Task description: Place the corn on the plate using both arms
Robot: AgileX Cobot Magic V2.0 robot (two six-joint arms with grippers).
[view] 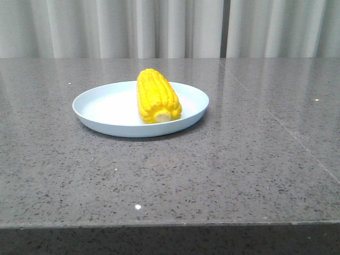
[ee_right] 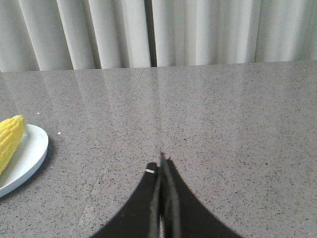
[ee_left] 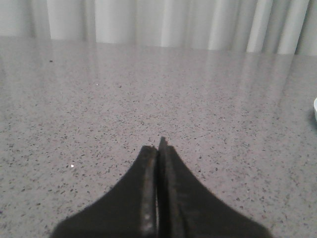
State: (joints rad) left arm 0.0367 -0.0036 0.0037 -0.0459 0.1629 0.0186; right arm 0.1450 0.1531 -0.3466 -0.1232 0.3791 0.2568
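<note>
Speckled grey stone table (view: 212, 175); knobbly corn (view: 157, 96) on smooth round plate (view: 101, 109); both jaws clenched, empty.

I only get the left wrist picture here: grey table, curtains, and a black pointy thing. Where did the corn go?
Observer: The corn lies on the plate, seen in the front view, resting inside the rim with its pale stub end toward the camera.
Operator: Is anything holding it?
Observer: No. In the front view nothing touches the corn or plate, and no arm shows there.
Operator: And the other arm?
Observer: The right gripper has its fingers pressed together with nothing between them, above bare table, with the plate off to one side.
Operator: Is my black thing a gripper too?
Observer: Yes, the left gripper, also shut and holding nothing.
</note>
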